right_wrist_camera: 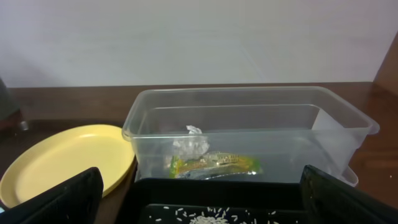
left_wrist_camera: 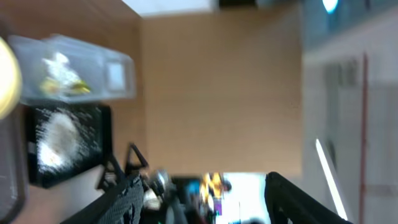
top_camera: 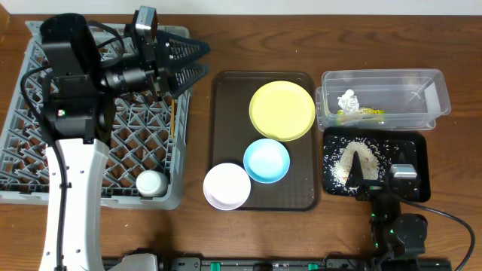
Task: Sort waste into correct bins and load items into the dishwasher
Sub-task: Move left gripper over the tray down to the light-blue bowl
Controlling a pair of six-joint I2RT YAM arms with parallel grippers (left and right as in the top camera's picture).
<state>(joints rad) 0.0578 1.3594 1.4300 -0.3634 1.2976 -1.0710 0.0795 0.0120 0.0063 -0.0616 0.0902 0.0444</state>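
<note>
Chopsticks (top_camera: pixel 172 120), apparently lying front-to-back, in dish rack (top_camera: pixel 19 143)

a robotics lab bench staged as a kitchen clean-up corner. a wood-grain table (top_camera: pixel 248 38) carries a grey dish rack (top_camera: pixel 143 143), a brown serving tray (top_camera: pixel 226 113), a clear tub (top_camera: pixel 384 74) and a black tray (top_camera: pixel 414 150), while a white-and-black robot arm (top_camera: pixel 71 173) and a loose black cable (top_camera: pixel 456 217) sit among them. a bare white wall (right_wrist_camera: pixel 199 37) stands behind.
</note>
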